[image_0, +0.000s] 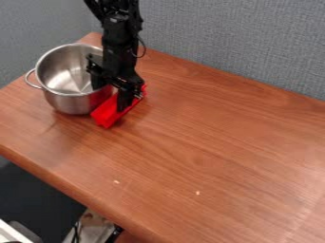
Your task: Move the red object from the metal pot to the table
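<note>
Hanging over the right side of the pot's rim, the claw [112, 82] is seen with its dark fingers pointed down, partly across the red object [106, 115]; whether the object is grasped or let go cannot be told, since the tips are lost against it. The red object is seen outside the metal pot [66, 102], just beside its wall and apparently lying on the counter [210, 142], so the move is judged nearly or wholly done. By its look, a light, stiff plastic piece is to be expected, hardly fragile, though its smooth faces may slip under a skewed pinch. If it must be taken again, it is best gripped across its narrow width near the middle, with the pot's wall given room so that nothing is knocked or dragged.
</note>
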Controlling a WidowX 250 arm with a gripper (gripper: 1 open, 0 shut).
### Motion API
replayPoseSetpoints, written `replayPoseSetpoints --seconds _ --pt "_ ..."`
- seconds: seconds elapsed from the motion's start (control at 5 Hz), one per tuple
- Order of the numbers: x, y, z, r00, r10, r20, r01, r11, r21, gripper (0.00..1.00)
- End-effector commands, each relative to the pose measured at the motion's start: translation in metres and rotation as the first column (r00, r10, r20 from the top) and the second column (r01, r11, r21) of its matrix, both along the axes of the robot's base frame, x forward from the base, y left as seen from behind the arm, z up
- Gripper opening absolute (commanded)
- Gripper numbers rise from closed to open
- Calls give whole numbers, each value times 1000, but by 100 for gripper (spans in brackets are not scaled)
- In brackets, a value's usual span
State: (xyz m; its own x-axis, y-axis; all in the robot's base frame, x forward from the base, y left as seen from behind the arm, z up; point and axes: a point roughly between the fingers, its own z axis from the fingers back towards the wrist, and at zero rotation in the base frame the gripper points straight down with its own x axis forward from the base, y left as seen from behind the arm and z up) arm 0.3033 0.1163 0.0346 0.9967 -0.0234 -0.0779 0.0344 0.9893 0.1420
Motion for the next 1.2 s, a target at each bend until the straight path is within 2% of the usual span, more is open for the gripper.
replayPoseSetpoints --seconds 0.0,0.6,1.0 --pt "4 0 26 997 -22 76 19 999 34 0" --pt "2 -4 28 996 -30 82 27 999 36 0" --pt "4 -16 52 992 -47 114 41 998 51 0"
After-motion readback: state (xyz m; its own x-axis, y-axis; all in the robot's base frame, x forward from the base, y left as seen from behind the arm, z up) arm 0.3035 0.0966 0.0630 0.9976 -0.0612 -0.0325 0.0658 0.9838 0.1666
